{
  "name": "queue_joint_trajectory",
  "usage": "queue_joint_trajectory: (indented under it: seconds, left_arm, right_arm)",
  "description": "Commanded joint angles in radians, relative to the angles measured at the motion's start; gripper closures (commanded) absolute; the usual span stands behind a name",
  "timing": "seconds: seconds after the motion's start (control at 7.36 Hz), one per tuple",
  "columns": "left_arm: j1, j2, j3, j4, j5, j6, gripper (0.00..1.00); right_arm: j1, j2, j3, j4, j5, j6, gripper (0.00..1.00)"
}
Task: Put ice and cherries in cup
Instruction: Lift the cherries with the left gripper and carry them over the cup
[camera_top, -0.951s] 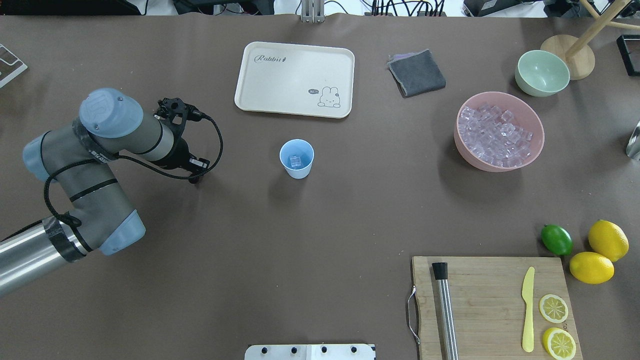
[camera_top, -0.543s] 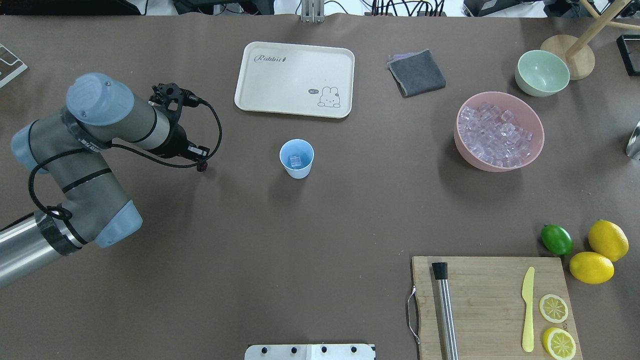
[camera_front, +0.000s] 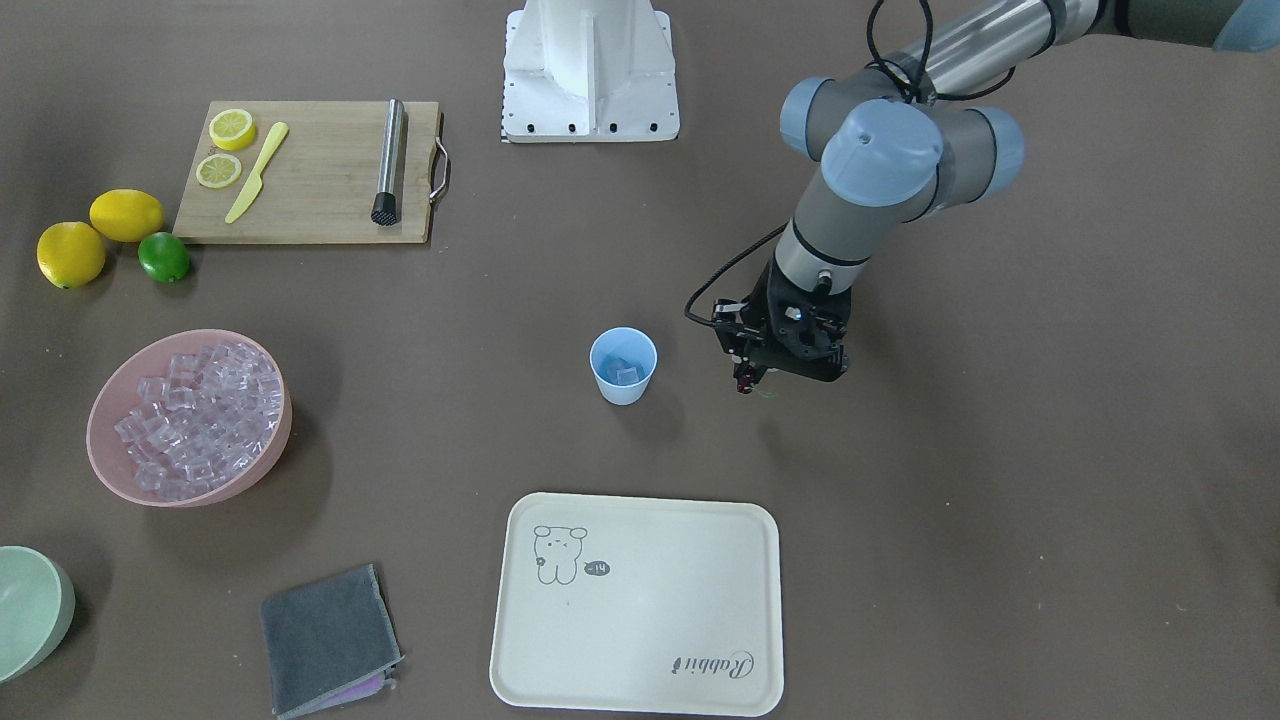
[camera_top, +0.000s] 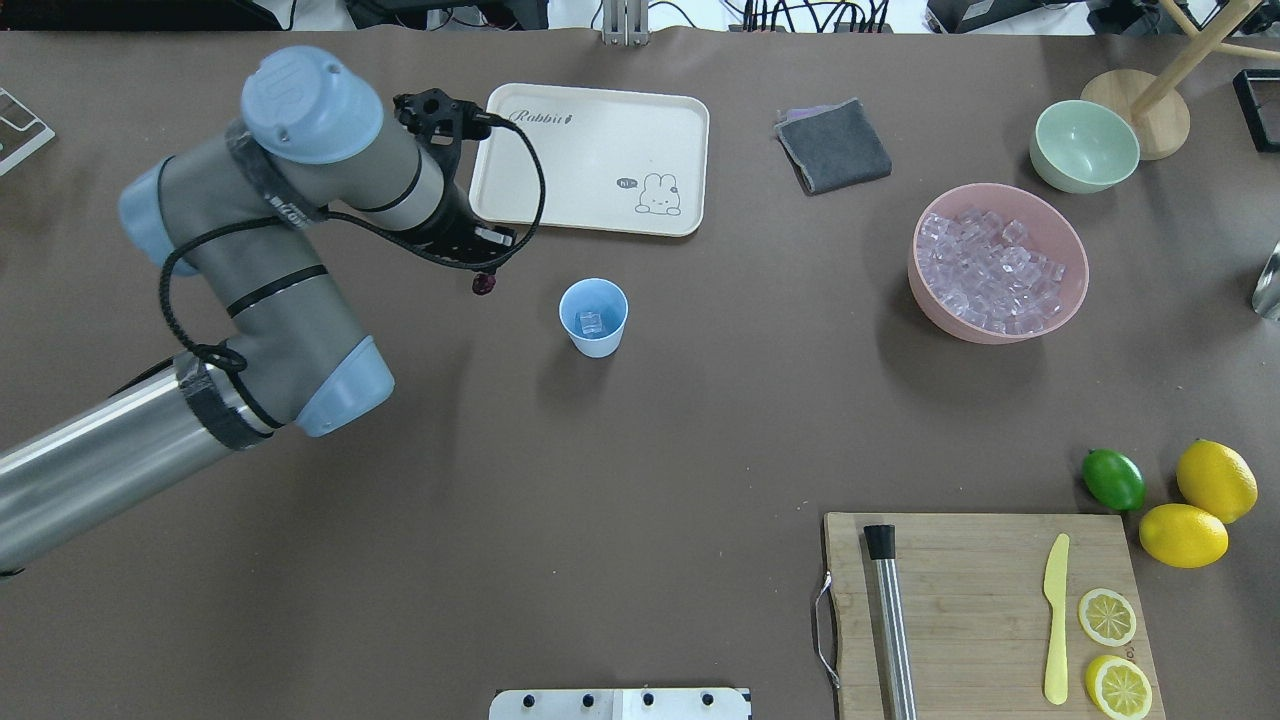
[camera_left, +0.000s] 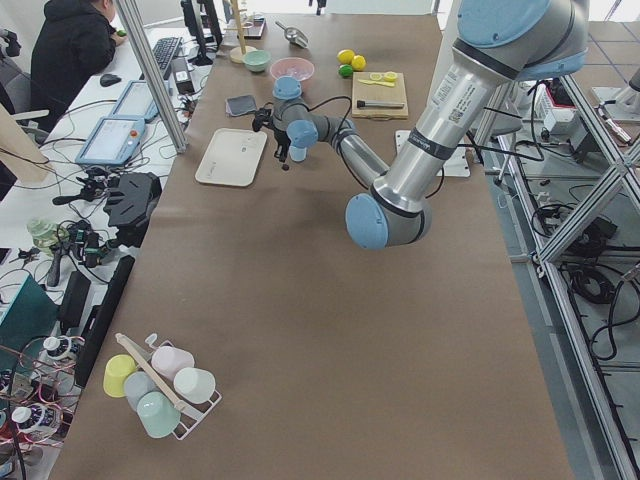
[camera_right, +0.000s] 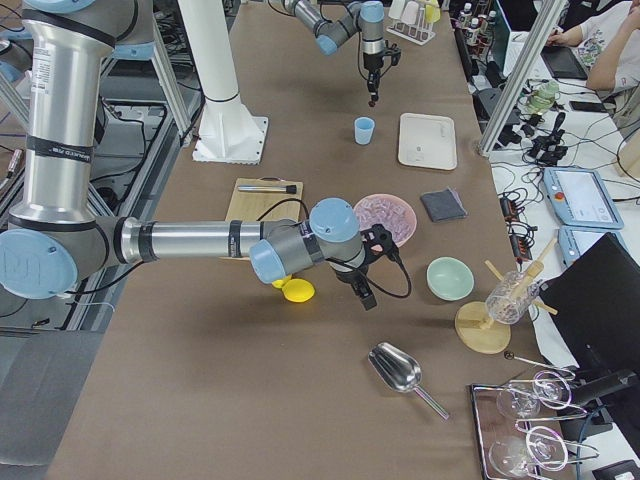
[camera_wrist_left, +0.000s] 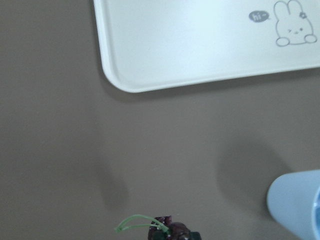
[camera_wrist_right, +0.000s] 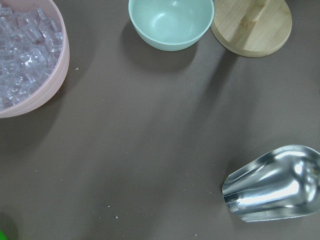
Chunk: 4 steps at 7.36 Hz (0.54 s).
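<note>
The light-blue cup (camera_top: 593, 317) stands mid-table with one ice cube (camera_top: 590, 322) inside; it also shows in the front view (camera_front: 623, 366) and at the left wrist view's right edge (camera_wrist_left: 297, 205). My left gripper (camera_top: 483, 276) is shut on the dark red cherries (camera_top: 484, 285), held above the table just left of the cup; their green stem shows in the left wrist view (camera_wrist_left: 172, 231). More ice (camera_top: 990, 270) fills the pink bowl (camera_top: 1070, 300). My right gripper (camera_right: 365, 298) shows only in the right exterior view, near the pink bowl; I cannot tell whether it is open or shut.
A cream tray (camera_top: 590, 160) lies behind the cup, close to my left wrist. A grey cloth (camera_top: 832, 145), a pale green bowl (camera_top: 1085, 145), a metal scoop (camera_wrist_right: 275, 185), a lime (camera_top: 1113, 479), lemons and a cutting board (camera_top: 985, 610) are on the right.
My left arm has swung forward and to the right, carrying the cherries from the table's left part to just beside the cup. The cup has not moved.
</note>
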Motion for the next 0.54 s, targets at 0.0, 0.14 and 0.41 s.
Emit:
queue_joint_trajectory:
  seconds: [0.0, 0.14, 0.41]
  left_arm:
    - [0.004, -0.161, 0.131, 0.001, 0.003, -0.081, 1.00]
    - [0.012, -0.217, 0.170, 0.002, 0.005, -0.118, 1.00]
    - [0.020, -0.219, 0.151, -0.025, 0.019, -0.132, 1.00]
  right_arm:
    - [-0.001, -0.004, -0.001, 0.001, -0.001, 0.000, 0.01]
    - [-0.001, -0.002, -0.003, -0.001, -0.008, 0.000, 0.01]
    - [-0.001, 0.003, -0.004, -0.002, -0.008, 0.000, 0.01]
